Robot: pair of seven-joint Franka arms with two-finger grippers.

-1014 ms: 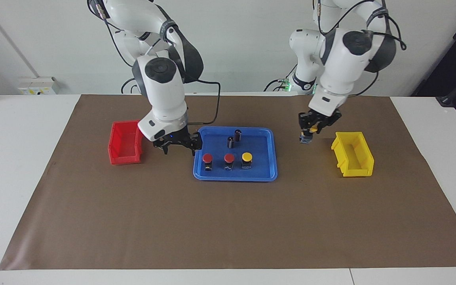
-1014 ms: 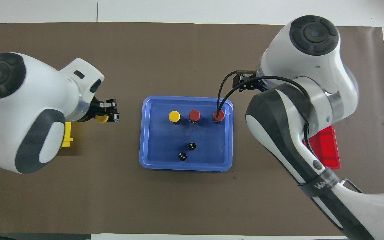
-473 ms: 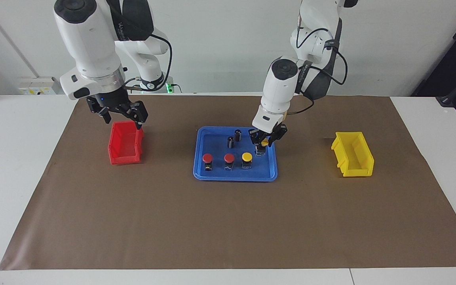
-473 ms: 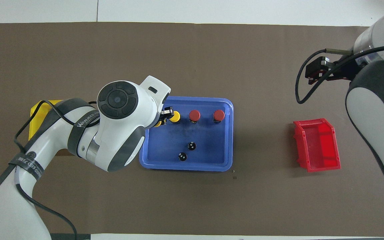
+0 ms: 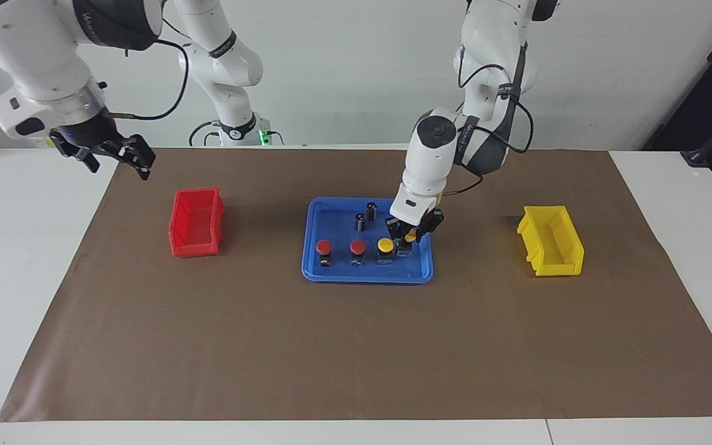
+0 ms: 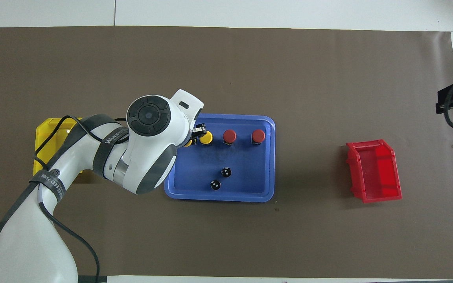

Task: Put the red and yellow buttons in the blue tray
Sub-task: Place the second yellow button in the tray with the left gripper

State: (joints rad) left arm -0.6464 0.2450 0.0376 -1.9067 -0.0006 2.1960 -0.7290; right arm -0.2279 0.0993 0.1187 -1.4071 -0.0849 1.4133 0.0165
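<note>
1. The left gripper [image 5: 410, 237] is low inside the blue tray [image 5: 331, 274], at the tray's end toward the left arm. Its jaws are closed around a yellow button [image 5: 411, 237], and the base of this button is at the tray floor or just above it; I cannot tell if it touches.
2. Just beside these jaws, toward the right arm's end, a second yellow button [image 5: 385, 246] stands upright in the tray. It seems to almost touch the held one.
3. After it, in the same row and going away from the jaws, stand two red buttons [image 5: 358, 247], the last one [image 5: 324, 248] close to the tray's other end. All three are upright on their black bases.
4. Nearer to the robots than this row, two dark cylinders [image 5: 365, 215] without caps stand close together in the tray, a little apart from the left jaws.
5. The right gripper [image 5: 115, 152] is raised high in the air, over the edge of the brown mat [image 5: 356, 346] at the right arm's end. Its jaws are spread open and hold nothing.
6. Under and a little inward from the right jaws, the red bin [image 5: 195, 221] sits on the mat, well apart from the tray.
7. The yellow bin [image 5: 550, 240] sits at the left arm's end of the mat, well apart from the left jaws.
</note>
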